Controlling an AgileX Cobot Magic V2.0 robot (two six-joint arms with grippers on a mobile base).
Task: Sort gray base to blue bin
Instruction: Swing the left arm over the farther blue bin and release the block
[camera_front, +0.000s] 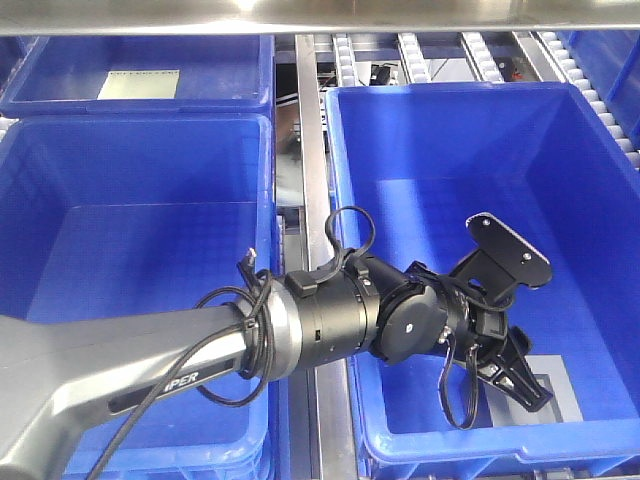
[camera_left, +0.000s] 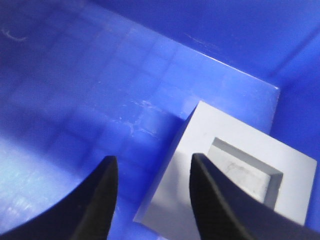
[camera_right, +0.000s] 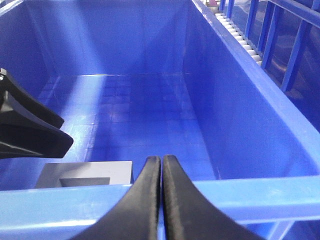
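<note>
The gray base lies flat on the grid floor of the right-hand blue bin, near its front wall, with its square recess facing up. My left gripper hangs open just above it; one finger is over the base and the other over bare floor. From the front, the left gripper hides part of the gray base. My right gripper is shut and empty, just outside the blue bin's near rim. In the right wrist view the gray base and the left fingers show inside the bin.
Another blue crate stands to the left, across a metal rail. A further crate at the back left holds a pale card. Roller tracks run behind the bins and along the right side.
</note>
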